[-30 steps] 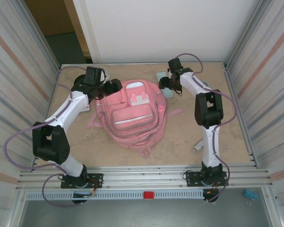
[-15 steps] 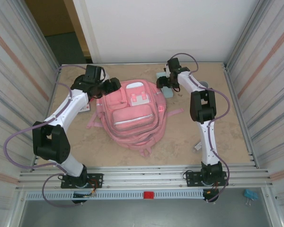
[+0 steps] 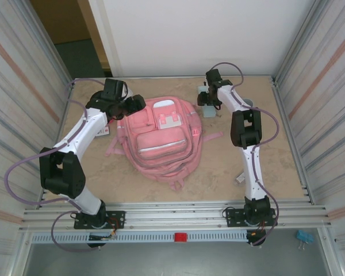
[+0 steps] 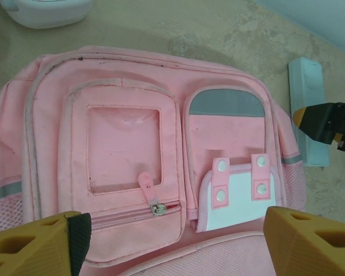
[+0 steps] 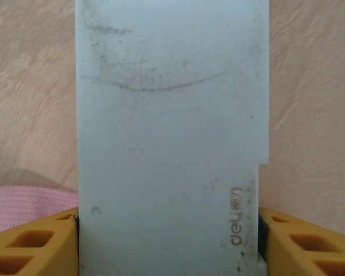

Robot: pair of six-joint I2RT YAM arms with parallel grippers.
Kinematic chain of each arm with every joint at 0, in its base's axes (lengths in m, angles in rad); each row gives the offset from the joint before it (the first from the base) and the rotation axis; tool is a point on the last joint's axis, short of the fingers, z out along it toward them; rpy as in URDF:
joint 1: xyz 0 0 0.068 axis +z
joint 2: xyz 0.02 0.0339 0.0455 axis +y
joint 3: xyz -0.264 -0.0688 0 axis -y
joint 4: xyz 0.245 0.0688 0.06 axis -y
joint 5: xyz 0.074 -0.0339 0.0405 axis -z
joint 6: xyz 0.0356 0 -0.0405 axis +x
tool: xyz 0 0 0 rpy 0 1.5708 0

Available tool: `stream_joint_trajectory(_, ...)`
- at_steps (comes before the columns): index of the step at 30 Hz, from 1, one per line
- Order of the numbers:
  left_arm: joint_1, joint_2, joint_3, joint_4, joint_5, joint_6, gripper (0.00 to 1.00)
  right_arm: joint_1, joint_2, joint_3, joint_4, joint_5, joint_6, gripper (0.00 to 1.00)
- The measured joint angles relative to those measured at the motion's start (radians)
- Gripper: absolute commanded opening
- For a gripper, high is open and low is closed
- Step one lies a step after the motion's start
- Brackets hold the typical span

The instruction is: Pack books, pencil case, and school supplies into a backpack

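Here the right hand (image 5: 169,242) pinches the "deli"-marked pencil case (image 5: 167,115); left hand (image 4: 175,244) gapes wide.

Left arm was bent inward, left gripper (image 3: 132,106) spread wide; right arm was stretched far out, right gripper (image 3: 205,100) clamped across the pencil case (image 5: 168,115).
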Motion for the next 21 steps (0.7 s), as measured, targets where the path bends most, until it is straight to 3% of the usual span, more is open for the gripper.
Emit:
stream_joint_trajectory(10, -0.030, -0.032, -0.003, -0.018, -0.027, 0.041, 0.82, -0.011, -0.079, -0.081, -0.018, -0.014, 0.006, 0.52)
stream_joint_trajectory(16, -0.095, -0.188, -0.074, -0.006, -0.041, 0.175, 0.81, -0.011, -0.386, -0.314, -0.008, -0.077, 0.044, 0.52)
stream_joint_trajectory(21, -0.158, -0.351, -0.198, 0.039, -0.014, 0.371, 0.78, -0.005, -0.703, -0.543, 0.036, -0.140, 0.101, 0.53)
